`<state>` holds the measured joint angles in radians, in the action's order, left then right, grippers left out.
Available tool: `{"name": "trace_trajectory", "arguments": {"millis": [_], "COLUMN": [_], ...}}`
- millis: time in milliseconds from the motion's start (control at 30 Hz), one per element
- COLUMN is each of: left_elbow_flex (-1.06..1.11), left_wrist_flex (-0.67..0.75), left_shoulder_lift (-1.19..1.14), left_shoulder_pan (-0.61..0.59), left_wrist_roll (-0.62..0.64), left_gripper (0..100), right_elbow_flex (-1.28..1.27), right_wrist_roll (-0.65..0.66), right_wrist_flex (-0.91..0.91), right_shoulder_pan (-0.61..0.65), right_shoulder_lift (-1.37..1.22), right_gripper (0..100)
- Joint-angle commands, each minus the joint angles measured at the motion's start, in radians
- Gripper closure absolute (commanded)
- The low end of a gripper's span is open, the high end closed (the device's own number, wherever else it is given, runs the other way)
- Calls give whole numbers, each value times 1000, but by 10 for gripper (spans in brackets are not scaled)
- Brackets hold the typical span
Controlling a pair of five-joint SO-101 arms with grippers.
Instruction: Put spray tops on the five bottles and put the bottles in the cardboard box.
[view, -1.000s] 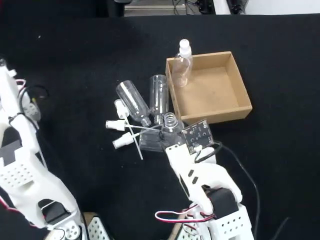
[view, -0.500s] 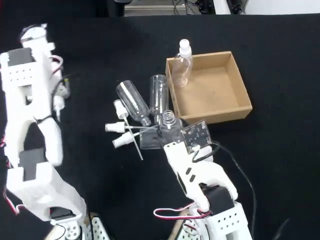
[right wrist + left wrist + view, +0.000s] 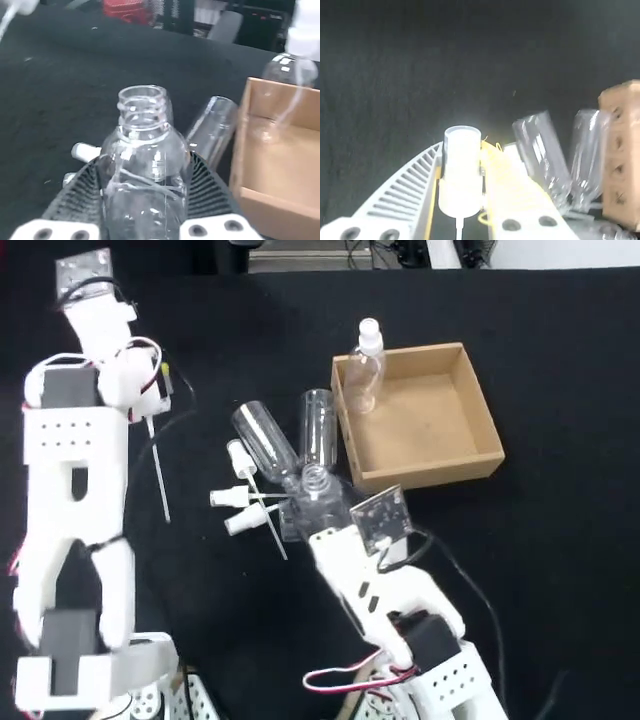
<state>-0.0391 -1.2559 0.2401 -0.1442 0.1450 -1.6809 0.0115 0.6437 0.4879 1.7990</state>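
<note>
While I watch the feeds, the right claw (image 3: 145, 162) is closed snugly around a clear plastic bottle (image 3: 145, 145), gripping it at the body with the threaded neck open and pointing up. It has no cap. In the high view this bottle stands just off the near left corner of the cardboard box (image 3: 424, 351), close to the middle of the table (image 3: 560, 570).

My left claw (image 3: 463, 147) is pinched shut on a white spray top (image 3: 461, 175), whose thin tube hangs down below it. That claw sits over the far left part of the table, well apart from the held bottle.

One bottle (image 3: 366, 368) with its white top already fitted stands upright in the box's far left corner. Two more clear bottles (image 3: 265, 443) lie uncapped on the table just beside the box's left wall, their necks aimed toward the near edge. Three loose spray tops (image 3: 232, 497) lie next to them, tubes crossing near the held bottle.

Compared with a second ago, the left arm has swung up from the near left edge to the far left, bringing the spray top with it. The right claw has shifted its bottle a little toward the left edge. The box and its capped bottle have not moved.
</note>
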Motion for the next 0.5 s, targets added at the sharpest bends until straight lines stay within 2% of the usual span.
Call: {"name": "trace_trajectory", "arguments": {"millis": [0,200,467], "left_elbow_flex": [5,-7,101], "left_wrist_flex": [130,334,506], "left_shoulder_lift": [129,273,393], "left_shoulder_pan": [42,200,366], "left_wrist_roll": [11,11,11], "left_gripper": [970,970,970], "right_elbow_flex": [56,53,12], "right_wrist_roll": [37,138,25], "right_wrist_flex": [-58,-167,-169], "right_shoulder_pan": [57,63,-48], "right_shoulder_lift": [93,91,91], "right_gripper": [987,988,988]}}
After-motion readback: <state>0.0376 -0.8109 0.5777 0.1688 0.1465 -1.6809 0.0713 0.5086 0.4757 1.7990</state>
